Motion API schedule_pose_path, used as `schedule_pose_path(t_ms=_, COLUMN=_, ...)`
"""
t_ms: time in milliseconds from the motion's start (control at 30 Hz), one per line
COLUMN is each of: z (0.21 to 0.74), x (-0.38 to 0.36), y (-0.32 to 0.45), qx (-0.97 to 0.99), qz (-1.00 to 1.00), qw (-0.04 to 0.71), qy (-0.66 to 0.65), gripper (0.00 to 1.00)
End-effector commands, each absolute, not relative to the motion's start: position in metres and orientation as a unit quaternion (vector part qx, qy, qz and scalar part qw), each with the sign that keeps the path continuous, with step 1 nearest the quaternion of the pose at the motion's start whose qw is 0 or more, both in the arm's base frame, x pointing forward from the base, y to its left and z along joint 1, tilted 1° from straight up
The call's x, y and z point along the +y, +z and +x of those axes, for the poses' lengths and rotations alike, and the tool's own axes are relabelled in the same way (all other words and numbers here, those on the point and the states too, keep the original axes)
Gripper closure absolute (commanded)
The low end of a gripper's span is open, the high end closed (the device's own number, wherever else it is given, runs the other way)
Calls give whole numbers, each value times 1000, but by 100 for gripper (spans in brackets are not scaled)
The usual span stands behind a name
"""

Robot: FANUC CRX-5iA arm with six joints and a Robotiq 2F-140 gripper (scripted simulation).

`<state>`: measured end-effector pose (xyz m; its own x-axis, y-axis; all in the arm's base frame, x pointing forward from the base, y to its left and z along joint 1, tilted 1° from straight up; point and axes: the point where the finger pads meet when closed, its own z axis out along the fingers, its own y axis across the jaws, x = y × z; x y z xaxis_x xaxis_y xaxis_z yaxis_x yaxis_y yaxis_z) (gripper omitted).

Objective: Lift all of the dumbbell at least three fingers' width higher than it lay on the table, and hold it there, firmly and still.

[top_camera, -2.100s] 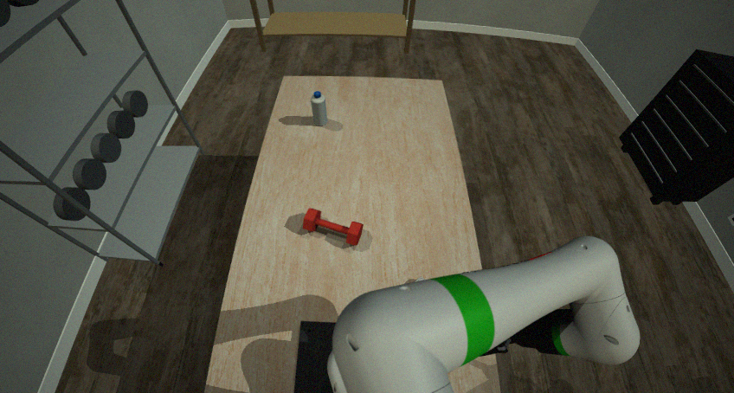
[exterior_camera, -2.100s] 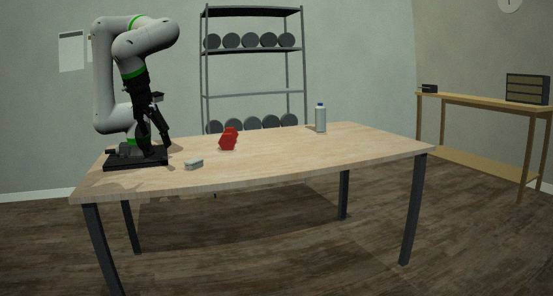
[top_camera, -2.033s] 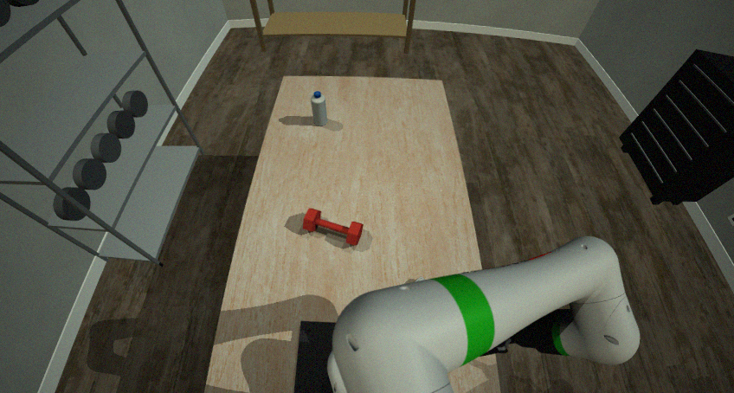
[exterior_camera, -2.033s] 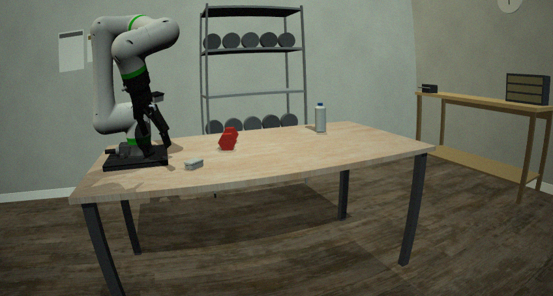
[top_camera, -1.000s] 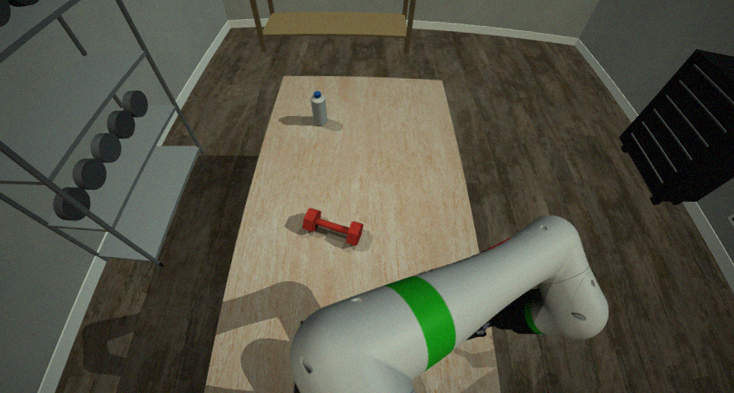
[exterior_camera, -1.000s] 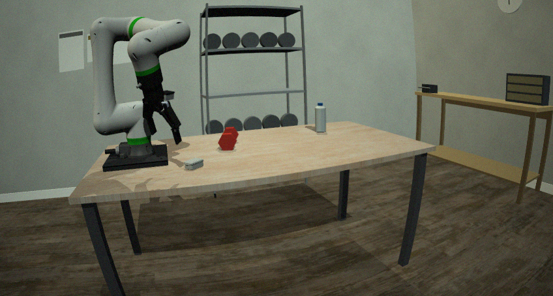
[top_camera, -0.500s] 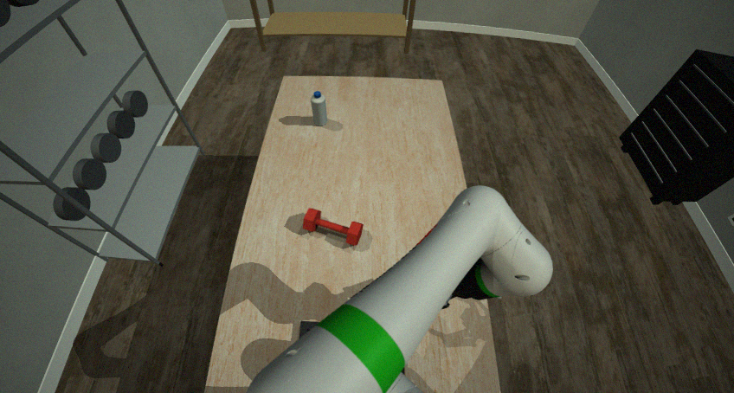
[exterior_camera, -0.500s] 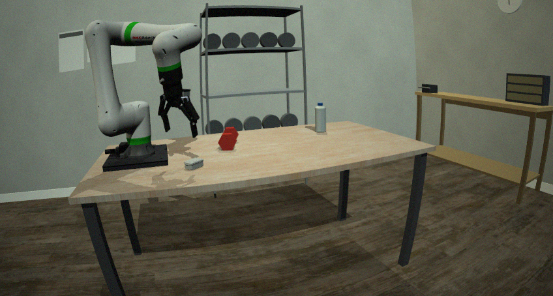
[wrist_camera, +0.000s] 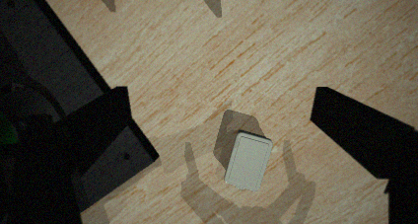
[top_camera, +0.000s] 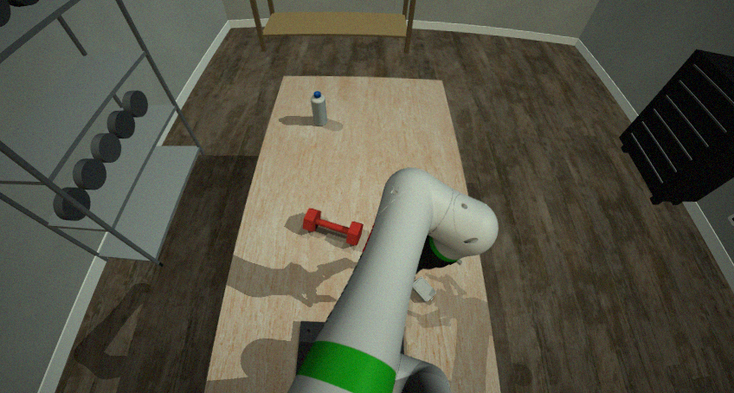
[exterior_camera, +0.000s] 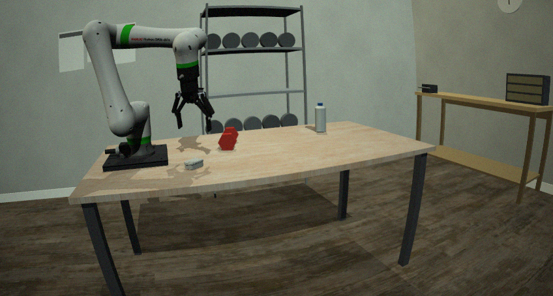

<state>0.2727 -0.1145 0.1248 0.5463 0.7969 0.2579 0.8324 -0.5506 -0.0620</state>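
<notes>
The red dumbbell (top_camera: pixel 331 227) (exterior_camera: pixel 227 139) lies flat on the wooden table (top_camera: pixel 391 132) (exterior_camera: pixel 310 149) (wrist_camera: pixel 197 46), near its middle. It does not show in the wrist view. My gripper (exterior_camera: pixel 194 126) (wrist_camera: pixel 221 104) is open wide and empty. It hangs well above the table between the robot base and the dumbbell, apart from the dumbbell. In the top view the arm hides the fingers. Straight below the gripper lies a small grey box (top_camera: pixel 423 288) (exterior_camera: pixel 193 163) (wrist_camera: pixel 248 160).
A white bottle with a blue cap (top_camera: pixel 318 109) (exterior_camera: pixel 319 117) stands at the table's far end. The black base plate (exterior_camera: pixel 135 159) (wrist_camera: pixel 49 61) sits at the near end. A metal rack with dark discs (top_camera: pixel 103 147) (exterior_camera: pixel 252 39) and a wooden side table (exterior_camera: pixel 484 101) stand off the table.
</notes>
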Motion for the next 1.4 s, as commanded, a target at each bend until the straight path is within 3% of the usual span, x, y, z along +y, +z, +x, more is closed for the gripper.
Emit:
schedule_pose_path(t_ms=0, z=301, x=-83, y=123, qx=-485, qz=-868, qw=69, qy=-79, gripper=0)
schedule_pose_path(t_ms=1100, z=452, x=102, y=117, qx=-607, qz=-795, qw=-5, qy=-6, gripper=0)
schedule_pose_path(t_ms=1367, z=459, x=112, y=116, qx=-613, qz=-790, qw=-8, qy=-2, gripper=0)
